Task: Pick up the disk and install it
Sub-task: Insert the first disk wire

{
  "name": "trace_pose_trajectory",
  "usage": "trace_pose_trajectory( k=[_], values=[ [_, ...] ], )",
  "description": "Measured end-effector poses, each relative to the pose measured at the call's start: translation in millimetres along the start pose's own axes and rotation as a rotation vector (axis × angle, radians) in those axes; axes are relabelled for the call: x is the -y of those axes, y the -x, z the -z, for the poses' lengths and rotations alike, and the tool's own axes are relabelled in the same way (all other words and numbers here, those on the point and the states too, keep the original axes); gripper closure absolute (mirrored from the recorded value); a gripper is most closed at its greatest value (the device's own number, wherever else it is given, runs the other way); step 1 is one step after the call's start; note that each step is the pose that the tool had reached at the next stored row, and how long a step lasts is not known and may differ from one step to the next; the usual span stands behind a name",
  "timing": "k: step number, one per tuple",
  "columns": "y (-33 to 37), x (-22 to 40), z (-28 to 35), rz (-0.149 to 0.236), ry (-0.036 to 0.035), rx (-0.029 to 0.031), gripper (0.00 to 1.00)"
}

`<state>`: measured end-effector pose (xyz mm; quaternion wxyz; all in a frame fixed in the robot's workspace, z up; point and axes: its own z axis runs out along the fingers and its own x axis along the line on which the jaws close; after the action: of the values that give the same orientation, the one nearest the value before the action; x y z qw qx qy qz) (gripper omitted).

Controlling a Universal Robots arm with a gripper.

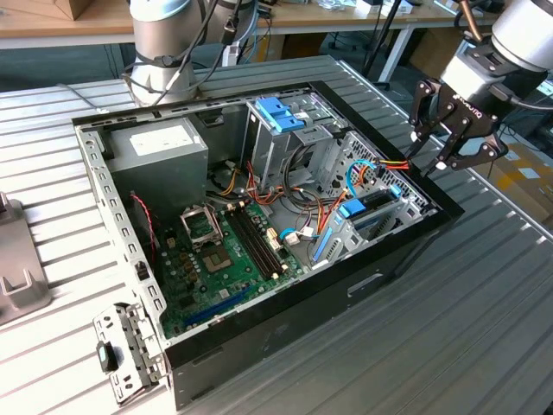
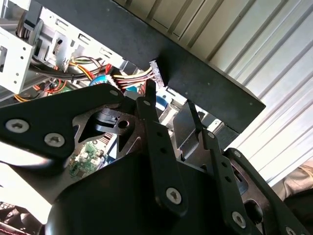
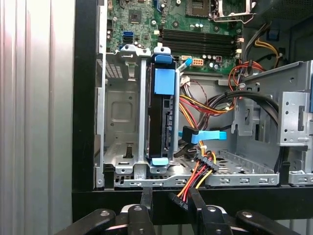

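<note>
Gripper [image 1: 456,145] part open, the power connector between its fingers, hovering just above the computer case [image 1: 363,285] rim at the exterior view's right. Disk [image 3: 161,117] stands on edge in the drive cage [image 3: 122,117]; adjacent bay open. Loose power connector [image 3: 205,164] lies near the rim.

An open bay [image 3: 120,132] stood beside the disk [image 3: 161,117]. Loose red and yellow cables [image 3: 198,169] crossed the case wall [image 3: 274,200] directly ahead of the pincer [image 3: 168,198], obstructing approach.
</note>
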<state>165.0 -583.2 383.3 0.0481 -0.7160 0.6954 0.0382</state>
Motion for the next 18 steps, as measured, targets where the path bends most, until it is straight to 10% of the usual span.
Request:
trace_pose_trajectory(
  k=[18],
  values=[
    [0.0,0.0,0.0,0.092,0.0112,0.0015,0.58]
  ],
)
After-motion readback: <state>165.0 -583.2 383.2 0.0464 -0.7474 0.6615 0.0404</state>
